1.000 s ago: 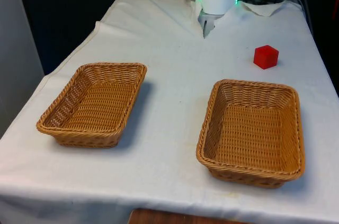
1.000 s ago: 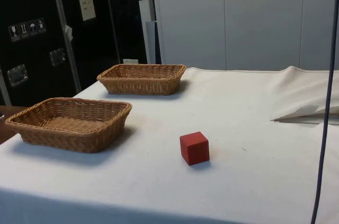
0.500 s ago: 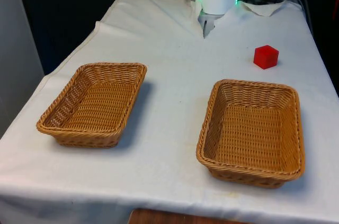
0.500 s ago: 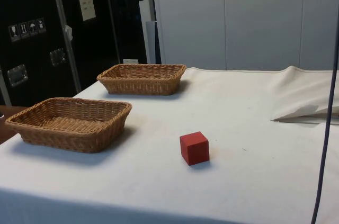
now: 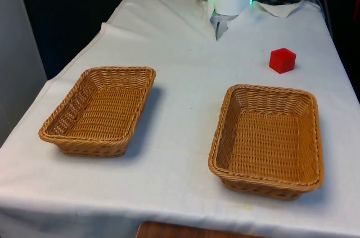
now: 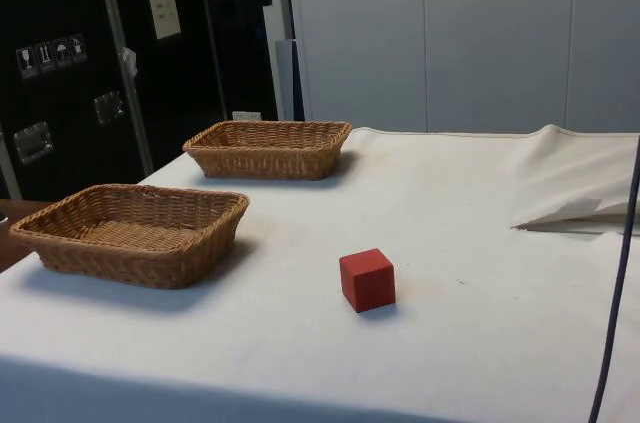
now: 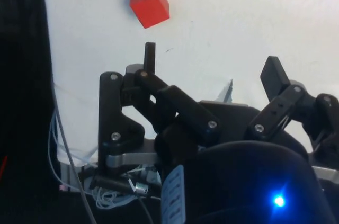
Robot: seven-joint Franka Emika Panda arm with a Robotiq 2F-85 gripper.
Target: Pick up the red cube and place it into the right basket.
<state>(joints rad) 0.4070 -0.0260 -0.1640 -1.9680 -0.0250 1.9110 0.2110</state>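
Front view: nothing on the table has moved in the last second. The cube (image 5: 282, 60) sits on the white cloth (image 5: 180, 86), just beyond the right basket (image 5: 266, 140); the pick has not begun.

Side view: the cube (image 6: 367, 280) again rests unmoved near the right basket (image 6: 130, 232), the other basket (image 6: 268, 148) farther off. Dark cabinets (image 6: 100, 53) stand behind.

Wrist view: the gripper (image 7: 212, 70) hangs well short of the cube (image 7: 150, 3), fingers spread wide and empty.
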